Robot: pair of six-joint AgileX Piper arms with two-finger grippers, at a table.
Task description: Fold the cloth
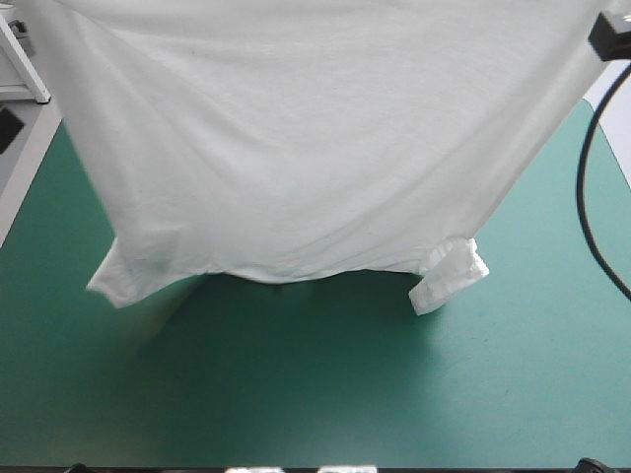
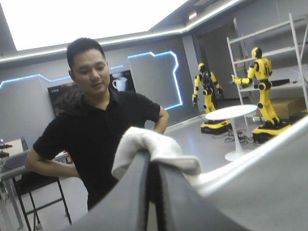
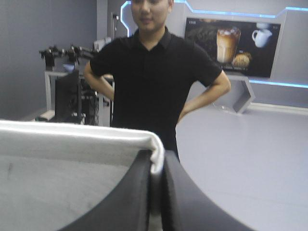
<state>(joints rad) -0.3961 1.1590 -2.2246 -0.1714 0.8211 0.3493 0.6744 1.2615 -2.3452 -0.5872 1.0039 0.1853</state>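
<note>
Left gripper of mine is clamped on the T-shirt, its black fingers pressed together with a bunched white fold just past their tips. My right gripper pinches the shirt's hemmed edge the same way, and the cloth stretches away to one side. From above, the shirt hangs between my arms as one wide sheet. Its lower edge and sleeves dangle close to the teal-green cover; I cannot tell whether they touch it.

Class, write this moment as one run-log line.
T-shirt: held up, spread above table | left hand: shut on T-shirt | right hand: shut on T-shirt
</note>
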